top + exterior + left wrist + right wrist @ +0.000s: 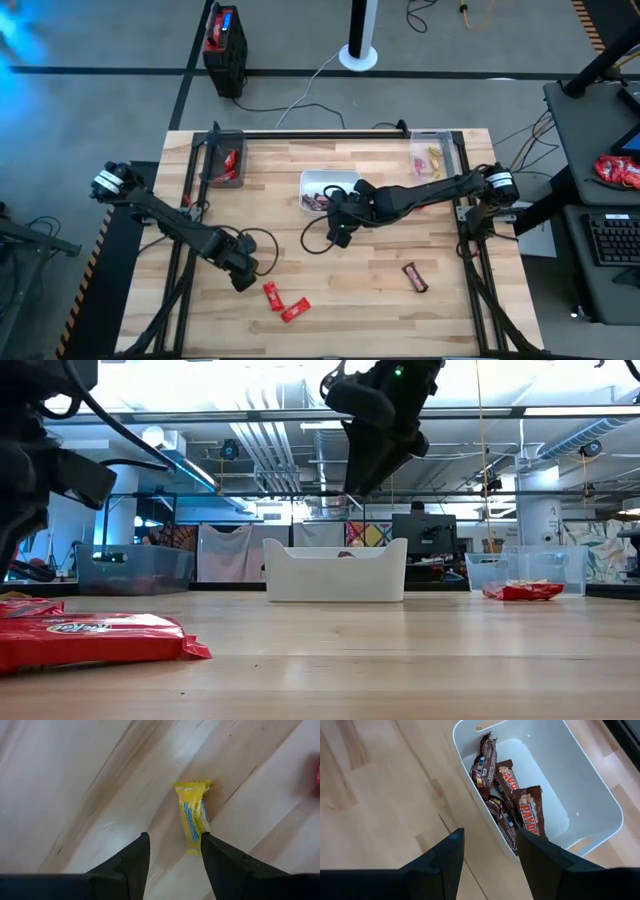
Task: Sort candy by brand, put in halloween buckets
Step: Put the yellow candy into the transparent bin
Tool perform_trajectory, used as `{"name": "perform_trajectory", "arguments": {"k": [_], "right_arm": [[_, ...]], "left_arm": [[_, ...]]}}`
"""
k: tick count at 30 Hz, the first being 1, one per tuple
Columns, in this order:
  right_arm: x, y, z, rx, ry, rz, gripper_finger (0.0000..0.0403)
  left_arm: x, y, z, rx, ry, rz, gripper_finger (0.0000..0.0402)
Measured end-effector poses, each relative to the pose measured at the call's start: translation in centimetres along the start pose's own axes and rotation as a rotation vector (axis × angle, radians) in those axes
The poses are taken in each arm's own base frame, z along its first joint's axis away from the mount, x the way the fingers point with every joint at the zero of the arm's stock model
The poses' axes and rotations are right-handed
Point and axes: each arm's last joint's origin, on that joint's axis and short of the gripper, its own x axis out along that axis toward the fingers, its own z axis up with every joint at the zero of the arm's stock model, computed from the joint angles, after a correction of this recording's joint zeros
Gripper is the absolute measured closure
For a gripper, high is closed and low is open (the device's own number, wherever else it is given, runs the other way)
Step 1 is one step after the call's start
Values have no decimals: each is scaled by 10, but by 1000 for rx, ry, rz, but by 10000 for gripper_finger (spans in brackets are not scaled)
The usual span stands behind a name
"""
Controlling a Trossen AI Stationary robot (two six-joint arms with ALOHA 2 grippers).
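— Candy first: where does it lie?

— Two red bars (285, 303) sit at the bench's (400, 320) near edge, a brown bar (415, 277) to their right. A yellow piece (193, 817) lies just ahead of the left hand (243, 278), whose fingers stand apart and empty.

— And farther back?

— The right hand (340, 235), fingers spread and holding nothing, hangs beside the white tray (312, 181), where brown bars (507, 802) are stacked. Clear tubs at the far corners hold red candy (229, 163) and gold pieces (432, 160).

— Which step?

— Seemingly a brown bar is just delivered. Next, the left hand likely needs to lower, straddle the yellow piece and close.
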Motion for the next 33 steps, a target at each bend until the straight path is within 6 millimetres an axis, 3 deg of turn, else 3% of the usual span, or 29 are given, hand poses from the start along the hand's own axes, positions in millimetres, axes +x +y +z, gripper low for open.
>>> {"name": "perform_trajectory", "arguments": {"k": [11, 21, 24, 29, 33], "right_arm": [[3, -1, -3, 5, 10, -7, 229], [3, 0, -3, 6, 7, -5, 229], [3, 0, -3, 6, 6, -5, 229], [3, 0, -3, 6, 5, -4, 229], [3, 3, -5, -6, 3, 1, 229]], "left_arm": [[-11, -9, 0, 33, -39, -71, 242], [16, -17, 3, 63, -45, 14, 250], [20, -19, 3, 81, -34, 34, 279], [16, -19, 3, 115, -37, 2, 378], [3, -16, 3, 170, -88, -39, 380]]}}
